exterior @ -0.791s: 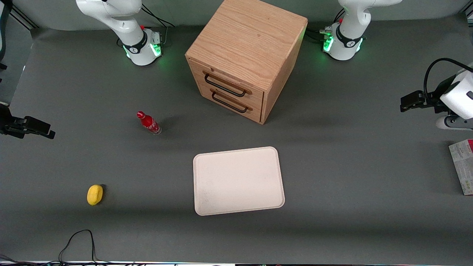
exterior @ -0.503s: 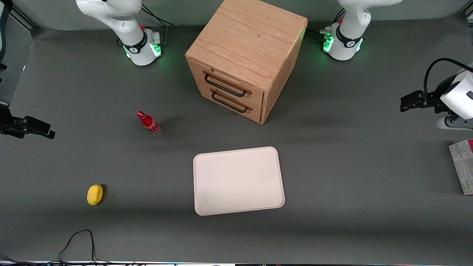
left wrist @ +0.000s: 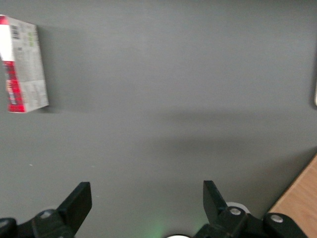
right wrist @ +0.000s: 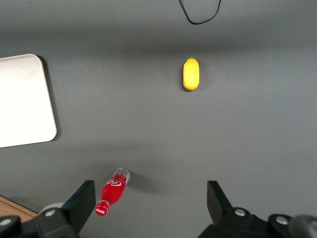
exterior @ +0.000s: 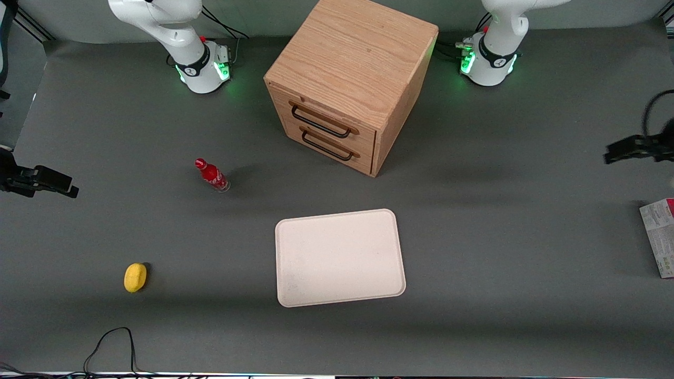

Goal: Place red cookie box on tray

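1. Front view is showing the red cookie box lying flat on the grey table at the working arm's end, cut off by the picture's edge, its pale printed face turned sideways.
2. Left wrist view is showing the gripper hanging above bare table with its fingers spread wide and nothing between them; the box is lying well apart from them, part of its red top showing.
3. In the front view the gripper is sitting at the working arm's end of the table, farther from the camera than the box and not touching it.
4. The cream-white tray is resting near the table's middle, well apart from the box, with nothing on it.
5. The wooden drawer cabinet is standing farther from the camera than the tray, both drawers shut.
6. Toward the parked arm's end, a small red bottle is standing and a lemon is lying nearer the camera.
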Tool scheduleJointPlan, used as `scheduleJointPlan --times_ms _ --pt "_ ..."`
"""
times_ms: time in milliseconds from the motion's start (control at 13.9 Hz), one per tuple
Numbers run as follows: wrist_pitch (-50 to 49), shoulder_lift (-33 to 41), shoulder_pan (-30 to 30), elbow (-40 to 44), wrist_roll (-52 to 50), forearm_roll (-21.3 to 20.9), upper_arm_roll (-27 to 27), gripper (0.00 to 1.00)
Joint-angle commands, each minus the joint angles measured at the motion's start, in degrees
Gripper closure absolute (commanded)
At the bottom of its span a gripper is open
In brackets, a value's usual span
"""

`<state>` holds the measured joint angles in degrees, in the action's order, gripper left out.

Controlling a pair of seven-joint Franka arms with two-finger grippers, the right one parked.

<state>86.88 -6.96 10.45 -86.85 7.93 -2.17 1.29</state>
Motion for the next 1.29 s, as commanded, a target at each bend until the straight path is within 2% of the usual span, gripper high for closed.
scheduleJointPlan --times_ms 0,288,503,791,1007,1222 --pt "0.1 -7.2 8.5 7.4 10.9 -0.3 0.3 0.00" --pt "1.2 -19.8 21.0 20.9 22.4 -0.9 0.4 0.00" --pt "7.0 -23.5 27.1 23.7 29.9 -1.4 0.3 0.00" --pt "9.5 -26.3 27.9 22.9 27.2 -2.5 0.4 0.00" --pt "18.8 -27.6 26.3 15.8 19.3 -2.5 0.5 0.00" --pt "25.3 -31.4 25.1 13.3 18.2 -2.5 0.6 0.00"
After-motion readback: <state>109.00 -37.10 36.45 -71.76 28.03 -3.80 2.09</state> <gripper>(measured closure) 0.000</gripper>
